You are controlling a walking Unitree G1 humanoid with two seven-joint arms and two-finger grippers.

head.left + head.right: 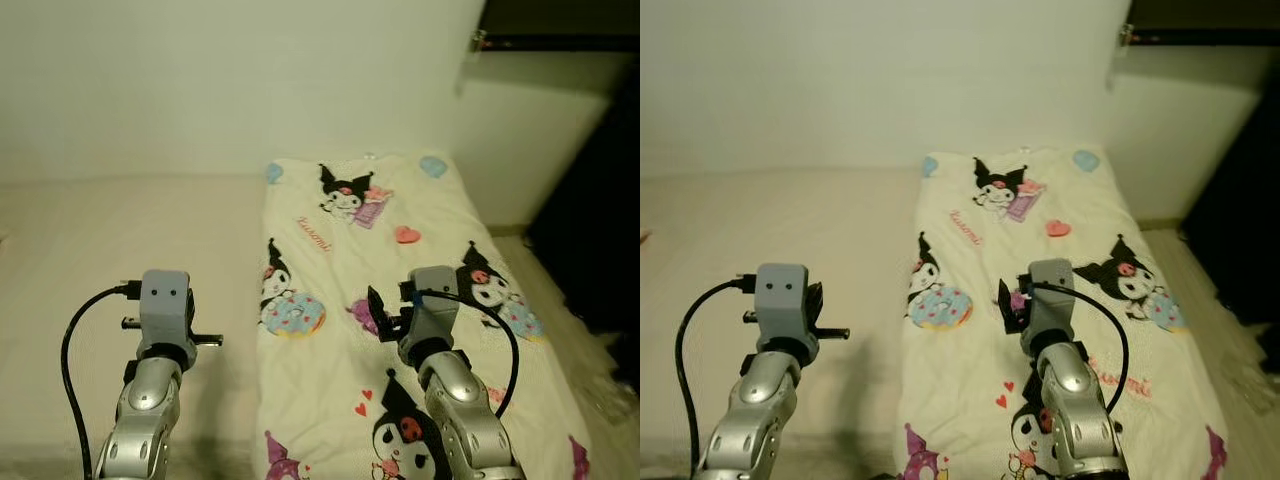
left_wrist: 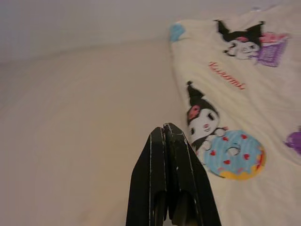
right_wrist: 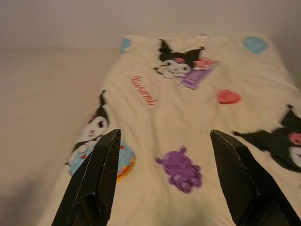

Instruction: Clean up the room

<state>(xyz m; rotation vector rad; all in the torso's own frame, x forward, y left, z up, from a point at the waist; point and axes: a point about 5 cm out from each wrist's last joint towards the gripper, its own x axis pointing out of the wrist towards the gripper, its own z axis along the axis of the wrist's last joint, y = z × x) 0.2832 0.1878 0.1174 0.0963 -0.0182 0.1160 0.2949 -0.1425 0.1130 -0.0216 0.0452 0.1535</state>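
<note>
A cream blanket [image 1: 400, 260] printed with black cartoon characters, a blue donut [image 1: 296, 314] and a red heart [image 1: 406, 235] lies spread flat, reaching back to the wall. My right gripper [image 3: 164, 134] hovers over its near half, open, with nothing between its two fingers. My left gripper [image 2: 164, 128] is shut and empty, held above the bare beige surface [image 1: 130, 240] just left of the blanket's edge. Both silver forearms rise from the bottom of the eye views, the left arm [image 1: 150, 400] and the right arm [image 1: 455, 400].
A pale wall [image 1: 250, 80] closes off the far side. A dark opening or piece of furniture [image 1: 600, 220] stands at the right, with a narrow strip of floor [image 1: 590, 370] beside the blanket. The beige surface stretches wide to the left.
</note>
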